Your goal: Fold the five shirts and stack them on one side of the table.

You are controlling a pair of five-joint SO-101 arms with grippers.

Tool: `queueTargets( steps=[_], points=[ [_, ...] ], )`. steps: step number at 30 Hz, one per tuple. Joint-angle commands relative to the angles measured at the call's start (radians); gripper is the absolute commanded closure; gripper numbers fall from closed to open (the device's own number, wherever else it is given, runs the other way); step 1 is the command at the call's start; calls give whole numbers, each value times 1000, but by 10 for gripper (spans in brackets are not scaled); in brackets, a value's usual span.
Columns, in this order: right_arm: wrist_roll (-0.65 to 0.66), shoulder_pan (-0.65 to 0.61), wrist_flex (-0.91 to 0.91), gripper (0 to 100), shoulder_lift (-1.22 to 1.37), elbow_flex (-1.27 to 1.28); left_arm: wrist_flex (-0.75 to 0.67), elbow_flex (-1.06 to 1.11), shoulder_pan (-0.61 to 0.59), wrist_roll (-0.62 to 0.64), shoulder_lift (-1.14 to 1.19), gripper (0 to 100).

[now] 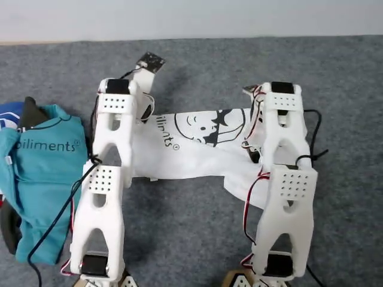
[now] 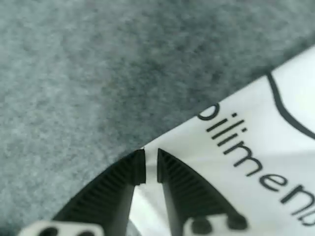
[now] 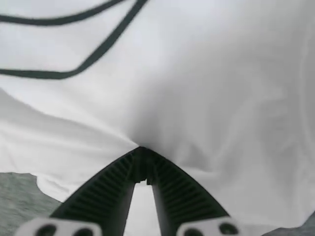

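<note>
A white shirt (image 1: 197,158) with black print lies spread flat on the grey table (image 1: 197,66) between my two arms. In the left wrist view my left gripper (image 2: 146,166) is slightly open on the white shirt (image 2: 256,147) at its edge, by the printed lettering, with cloth in the thin slit between its fingers. In the right wrist view my right gripper (image 3: 142,157) is shut on a pinched fold of the white shirt (image 3: 197,98). From above, the arms cover both grippers, one at the far left corner of the shirt, one partway down its right side.
A teal shirt (image 1: 42,173) lies heaped at the table's left side, over a blue garment (image 1: 9,113) and something dark. Bare grey table lies behind the arms and to the right.
</note>
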Motion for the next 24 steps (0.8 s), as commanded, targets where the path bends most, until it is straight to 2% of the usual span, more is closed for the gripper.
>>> queueTargets(
  steps=[1, 6, 11, 14, 18, 24],
  points=[
    [20, 25, 13, 988, -12, -12, 29, -88, -11, -12, -14, 946],
    [17, -12, 22, 988, -22, -12, 146, -262, 11, -11, -14, 946],
    [17, -84, 21, 988, -147, -12, 157, -298, 37, -6, -80, 973],
    [15, -111, 12, 988, -240, -12, 157, -179, 81, -2, -193, 977],
    [15, -107, -47, 987, -311, -12, 155, 116, 161, 31, -405, 978],
    [17, -68, -217, 987, -259, -11, 137, 578, 298, 41, -664, 978]
  ],
)
